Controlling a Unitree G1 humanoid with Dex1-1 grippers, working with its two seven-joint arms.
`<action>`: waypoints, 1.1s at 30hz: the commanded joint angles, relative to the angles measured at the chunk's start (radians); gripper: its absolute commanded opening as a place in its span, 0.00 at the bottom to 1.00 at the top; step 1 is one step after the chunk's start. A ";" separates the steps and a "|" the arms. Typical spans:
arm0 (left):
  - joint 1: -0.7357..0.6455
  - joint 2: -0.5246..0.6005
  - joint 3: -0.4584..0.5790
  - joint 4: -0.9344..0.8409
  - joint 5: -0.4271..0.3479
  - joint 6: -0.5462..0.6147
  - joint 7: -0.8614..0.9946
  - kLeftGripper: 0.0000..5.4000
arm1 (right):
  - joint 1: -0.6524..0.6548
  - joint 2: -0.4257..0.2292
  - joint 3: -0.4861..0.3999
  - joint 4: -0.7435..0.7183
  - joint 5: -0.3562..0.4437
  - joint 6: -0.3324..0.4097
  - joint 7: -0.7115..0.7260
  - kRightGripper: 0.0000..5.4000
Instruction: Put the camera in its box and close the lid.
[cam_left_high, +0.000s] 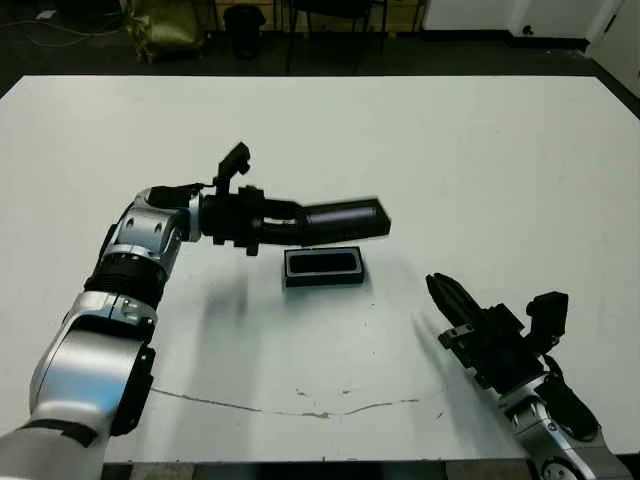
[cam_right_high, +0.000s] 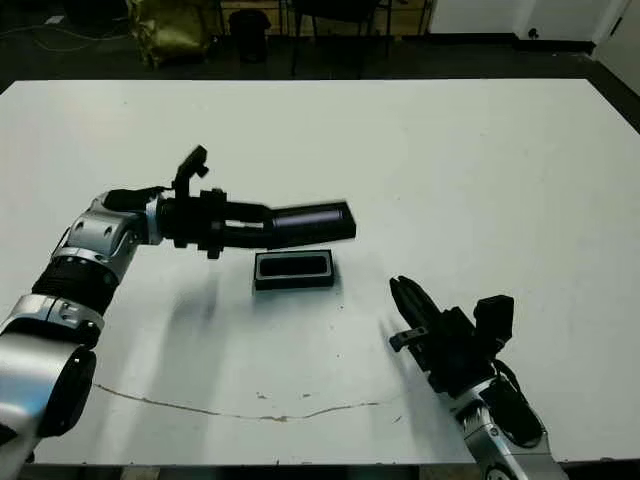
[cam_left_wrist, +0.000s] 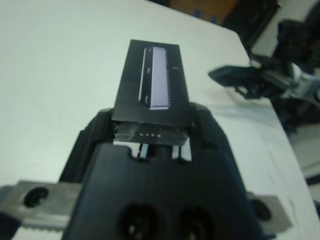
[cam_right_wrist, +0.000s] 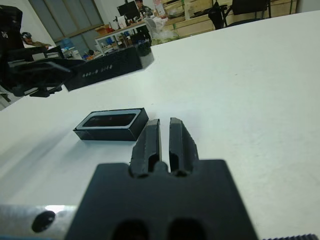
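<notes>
- Two black-fingered grippers are over the white table (cam_left_high: 500, 160); only the left gripper (cam_left_high: 290, 222) carries anything.
- Its fingers are clamped on one short end of the lid (cam_left_high: 345, 220), a flat black rectangular cover with a glossy grey-lavender strip along its top, held in the air and reaching out towards the robot's right.
- Just below and on the near side of it sits the box (cam_left_high: 323, 267), a shallow rectangular black tray resting flat on the table, apart from the lid.
- Inside the tray lies the camera (cam_right_wrist: 109, 120), a small dark oblong bar with a shiny top, so the first half of the job looks done.
- Low near the front edge, well apart from the tray, the right gripper (cam_left_high: 448, 300) has its two fingers drawn nearly together with only a thin slit between them, holding nothing.
- Risk one: the lid is gripped by one end only, so it could sag or twist as it comes down and catch on the tray's rim.
- Risk two: nothing steadies the tray, so a lid landing off-centre could shove it across the smooth table instead of seating.
- Risk three: if the camera sits proud of the lining, which I cannot tell from here, the cover may rock and not close.
</notes>
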 joint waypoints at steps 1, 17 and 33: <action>0.049 0.009 -0.005 -0.067 0.000 0.009 0.053 0.42 | 0.012 -0.005 -0.006 0.005 -0.006 0.005 -0.004 0.00; -0.015 0.156 -0.173 -0.132 0.117 -0.075 -0.050 0.42 | 0.009 -0.010 -0.002 -0.007 -0.016 0.021 -0.018 0.00; -0.083 0.140 -0.218 -0.060 0.121 -0.059 -0.105 0.42 | 0.003 -0.007 -0.002 -0.005 -0.016 0.023 -0.021 0.00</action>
